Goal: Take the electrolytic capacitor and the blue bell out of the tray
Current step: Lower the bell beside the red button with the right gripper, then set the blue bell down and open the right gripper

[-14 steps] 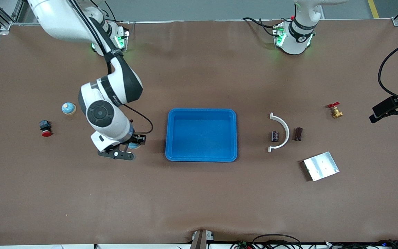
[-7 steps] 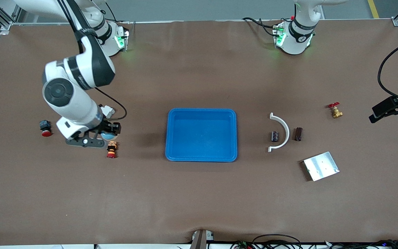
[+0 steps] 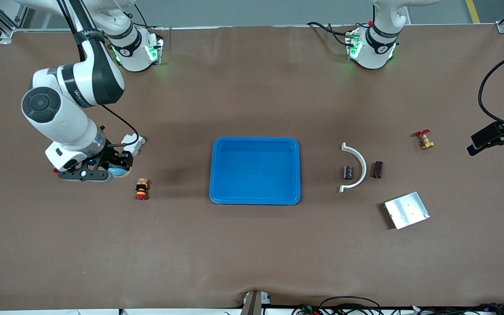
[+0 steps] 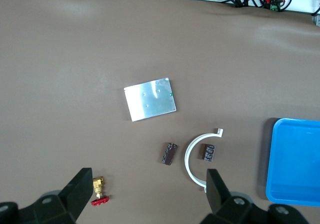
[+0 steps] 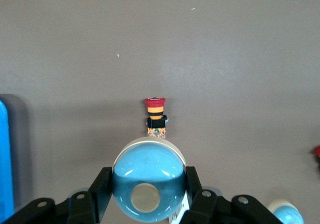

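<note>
My right gripper (image 3: 117, 169) is shut on a blue bell (image 3: 120, 172), high over the table toward the right arm's end; the right wrist view shows the bell (image 5: 149, 184) clamped between both fingers. A second blue bell (image 5: 287, 211) sits on the table close by, hidden under the arm in the front view. Two capacitors lie toward the left arm's end: a purple-marked one (image 3: 348, 171) inside a white arc, and a dark brown one (image 3: 378, 169) beside it. My left gripper (image 4: 148, 171) is open and empty, high over that area, and shows at the front view's edge (image 3: 503, 140).
A blue tray (image 3: 217, 192) sits mid-table. A red-capped striped button (image 3: 141, 189) lies between the tray and my right gripper, with a small white part (image 3: 132, 144) nearby. A white arc bracket (image 3: 359, 164), a metal plate (image 3: 406, 210) and a brass valve (image 3: 425, 141) lie around the capacitors.
My right arm has carried the bell away from the tray toward the right arm's end of the table, uncovering the striped button and covering the second bell. The left arm has not moved.
</note>
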Robot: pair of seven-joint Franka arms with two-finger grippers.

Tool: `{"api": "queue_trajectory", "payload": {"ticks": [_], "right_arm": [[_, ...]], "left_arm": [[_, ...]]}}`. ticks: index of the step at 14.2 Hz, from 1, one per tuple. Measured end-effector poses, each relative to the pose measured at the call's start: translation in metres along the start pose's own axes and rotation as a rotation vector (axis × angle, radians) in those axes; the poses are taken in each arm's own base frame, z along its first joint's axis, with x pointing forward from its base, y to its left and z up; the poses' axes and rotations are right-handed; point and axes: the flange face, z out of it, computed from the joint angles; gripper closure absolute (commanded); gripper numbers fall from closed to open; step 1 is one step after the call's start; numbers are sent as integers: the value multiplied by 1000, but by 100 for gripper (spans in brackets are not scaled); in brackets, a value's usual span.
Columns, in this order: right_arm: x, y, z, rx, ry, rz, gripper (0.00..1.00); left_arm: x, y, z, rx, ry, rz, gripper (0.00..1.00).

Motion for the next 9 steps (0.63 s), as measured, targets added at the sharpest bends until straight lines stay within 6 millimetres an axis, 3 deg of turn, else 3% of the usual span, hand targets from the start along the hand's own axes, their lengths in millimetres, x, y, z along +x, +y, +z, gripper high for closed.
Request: {"api": "queue_trajectory", "payload": {"ticks": [2,7,9], "right_arm": [[-8,13,27,13,36,-26,100],[-34,74,90,28,131,-88,100],[-41,86,109,28,122,-94,100]], "left_arm": [[0,-1,0,0,0,-1,0],[0,-2,0,0,0,-3,0],[0,-2,0,1,-1,-4,0]]}}
